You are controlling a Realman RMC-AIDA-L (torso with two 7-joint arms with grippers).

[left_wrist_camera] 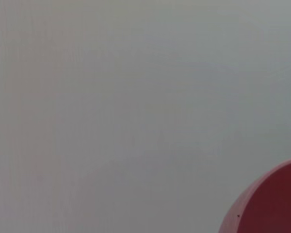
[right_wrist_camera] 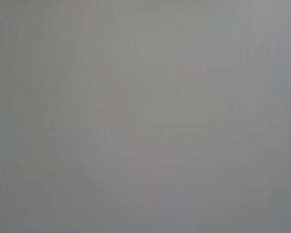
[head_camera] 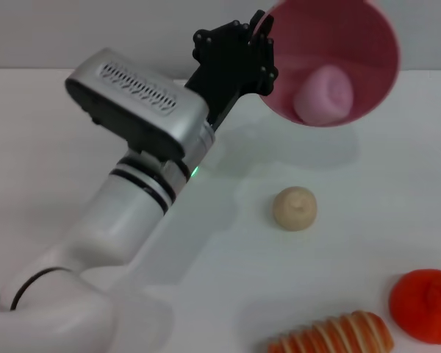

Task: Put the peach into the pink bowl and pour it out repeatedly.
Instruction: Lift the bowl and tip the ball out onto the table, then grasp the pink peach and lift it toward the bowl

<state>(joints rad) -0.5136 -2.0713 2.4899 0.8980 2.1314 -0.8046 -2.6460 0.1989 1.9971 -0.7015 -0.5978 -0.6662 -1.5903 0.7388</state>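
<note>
Peach [head_camera: 324, 93] inside pink bowl [head_camera: 367, 44], upper right of frame, near lower lip. Left gripper [head_camera: 259, 45] clamped on bowl rim, bowl tipped above desk [head_camera: 367, 191]. Roll wrist slowly further; aim spill clear of bun [head_camera: 295, 208].

Lab-like test bench: bare white table [head_camera: 397, 220], toy foods [head_camera: 295, 208].

The left arm reaches forward and up, its black end effector [head_camera: 261, 44] apparently clamped shut on something.
</note>
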